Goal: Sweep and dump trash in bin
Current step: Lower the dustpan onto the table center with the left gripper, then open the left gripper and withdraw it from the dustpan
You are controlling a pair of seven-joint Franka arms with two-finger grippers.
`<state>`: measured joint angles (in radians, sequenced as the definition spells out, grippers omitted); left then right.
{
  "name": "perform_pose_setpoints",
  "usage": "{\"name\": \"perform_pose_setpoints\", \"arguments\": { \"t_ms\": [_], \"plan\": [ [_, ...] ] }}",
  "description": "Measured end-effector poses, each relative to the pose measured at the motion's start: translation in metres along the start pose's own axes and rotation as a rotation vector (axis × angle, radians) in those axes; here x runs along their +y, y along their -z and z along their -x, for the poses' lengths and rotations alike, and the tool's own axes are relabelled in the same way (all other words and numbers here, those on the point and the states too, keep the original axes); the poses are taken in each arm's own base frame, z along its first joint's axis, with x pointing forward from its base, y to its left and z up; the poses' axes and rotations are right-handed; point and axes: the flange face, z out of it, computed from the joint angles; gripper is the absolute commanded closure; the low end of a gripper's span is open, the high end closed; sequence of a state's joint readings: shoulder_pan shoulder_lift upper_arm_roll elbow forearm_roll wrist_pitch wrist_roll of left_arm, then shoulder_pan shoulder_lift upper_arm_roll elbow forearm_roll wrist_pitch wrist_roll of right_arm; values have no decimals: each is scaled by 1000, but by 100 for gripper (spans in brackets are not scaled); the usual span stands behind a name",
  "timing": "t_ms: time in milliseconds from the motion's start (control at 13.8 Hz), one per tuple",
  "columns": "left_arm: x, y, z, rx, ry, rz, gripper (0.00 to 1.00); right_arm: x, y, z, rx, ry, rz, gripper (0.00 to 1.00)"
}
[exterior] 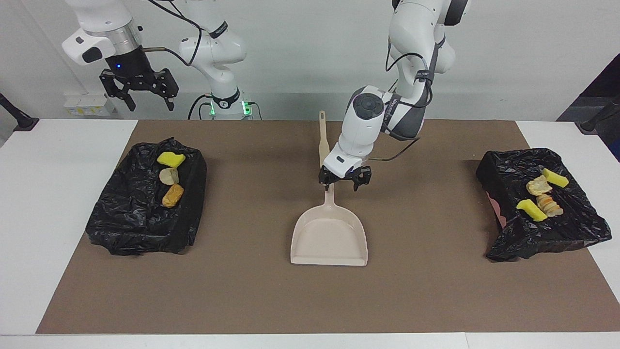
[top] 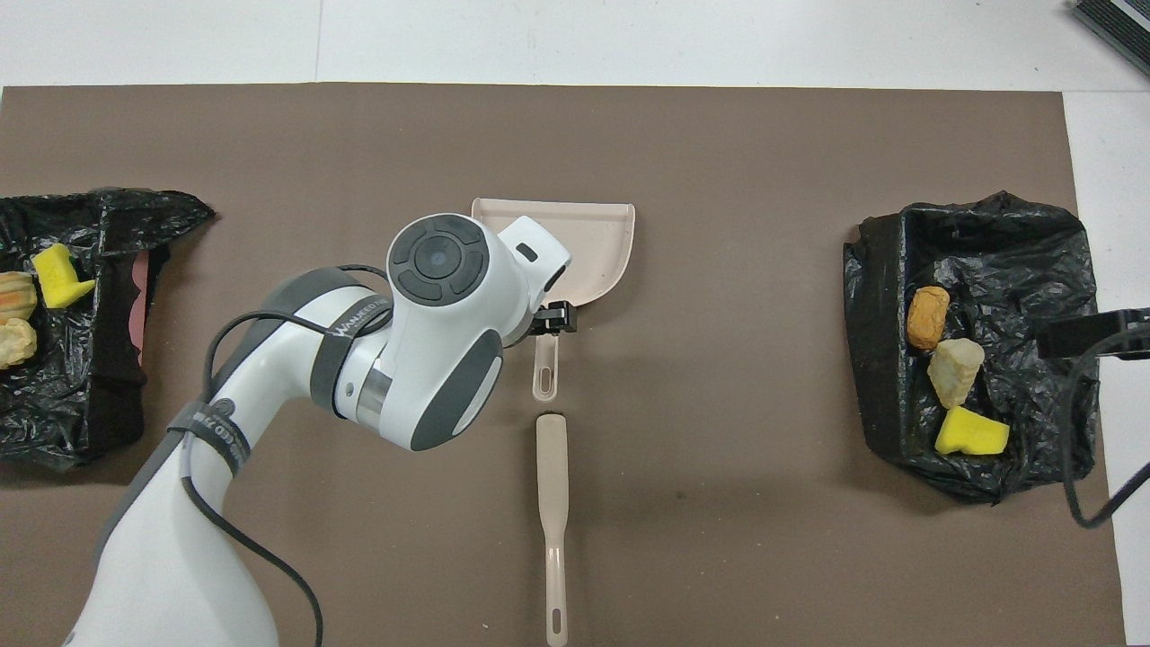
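The beige dustpan [exterior: 329,238] lies flat mid-mat, its handle [exterior: 330,196] pointing toward the robots. My left gripper [exterior: 344,184] hovers open just over the handle's end and holds nothing. From overhead its wrist covers part of the dustpan [top: 584,235]. The trash sits in two black-bagged bins. A yellow chunk [exterior: 170,159], a cream one [exterior: 169,176] and an orange-brown one [exterior: 172,195] lie in the bin [exterior: 131,228] at the right arm's end. Several chunks [exterior: 538,185] lie in the bin [exterior: 557,232] at the left arm's end. My right gripper [exterior: 147,101] waits open, raised near its base.
The beige brush [top: 552,503] lies on the brown mat [top: 719,539] in line with the dustpan handle, nearer to the robots. White table [exterior: 58,194] borders the mat at both ends. A cable [top: 1092,503] hangs over the bin at the right arm's end.
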<state>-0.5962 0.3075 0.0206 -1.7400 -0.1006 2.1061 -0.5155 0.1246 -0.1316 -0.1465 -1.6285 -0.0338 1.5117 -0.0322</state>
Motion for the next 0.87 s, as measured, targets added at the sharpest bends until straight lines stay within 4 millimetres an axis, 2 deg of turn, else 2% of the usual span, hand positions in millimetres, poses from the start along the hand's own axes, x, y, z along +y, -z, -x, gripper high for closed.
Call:
{"name": "perform_pose_setpoints", "arguments": {
  "t_ms": [218,436,655,873],
  "plan": [
    [-34,14,-21,21,60,6,0,0,0,0,0,0,0,0],
    [-81,41,-45,46,108,13,0,0,0,0,0,0,0,0],
    [-145,82,-69,36,115,3,0,0,0,0,0,0,0,0],
    [-214,116,-84,3,82,-10,0,0,0,0,0,0,0,0]
  ]
}}
